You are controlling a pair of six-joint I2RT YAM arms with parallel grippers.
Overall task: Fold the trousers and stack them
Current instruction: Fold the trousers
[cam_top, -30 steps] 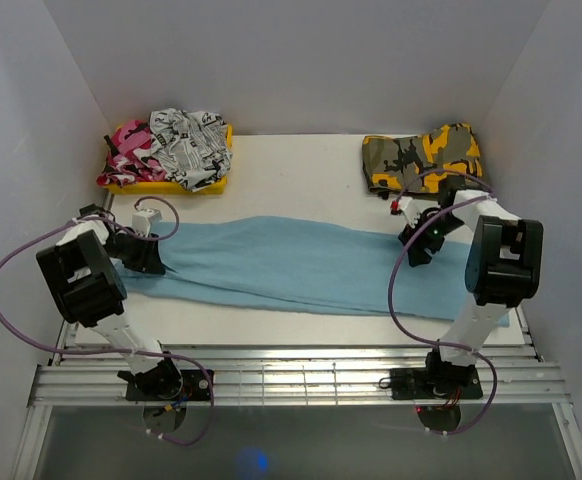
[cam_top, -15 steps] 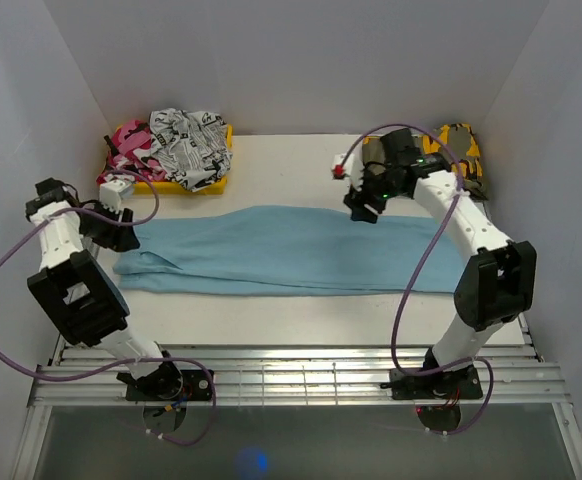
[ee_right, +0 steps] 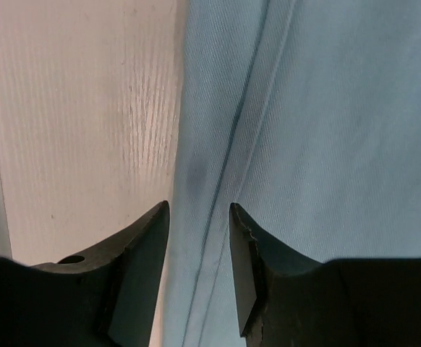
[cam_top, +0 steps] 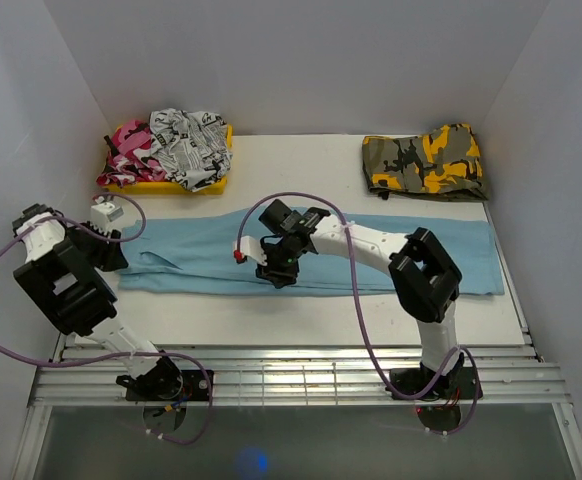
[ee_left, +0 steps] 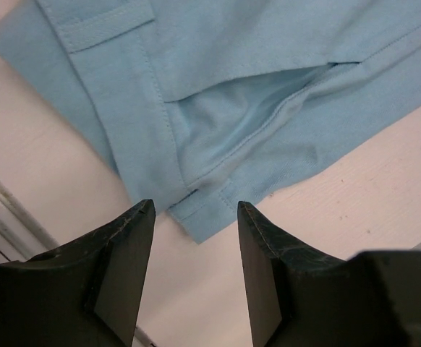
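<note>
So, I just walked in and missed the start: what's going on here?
Two arms are working on light-blue trousers spread flat across the table. The left gripper hangs open over the waistband corner; the right gripper hangs open over the near edge, mid-length. Neither grips cloth yet.

— What colour are the trousers [cam_top: 191, 262]?
— Plain light blue, on a whitish desk [cam_top: 301, 170].
— And behind?
— Yellow tray [cam_top: 196, 186]; pink camouflage cloth [cam_top: 129, 148]; black-and-white print cloth [cam_top: 189, 138]; olive-and-orange camouflage cloth [cam_top: 426, 162].

On table [cam_top: 301, 165], trousers [cam_top: 191, 255]; tray [cam_top: 171, 187] behind left, pile [cam_top: 426, 160] behind right.
</note>
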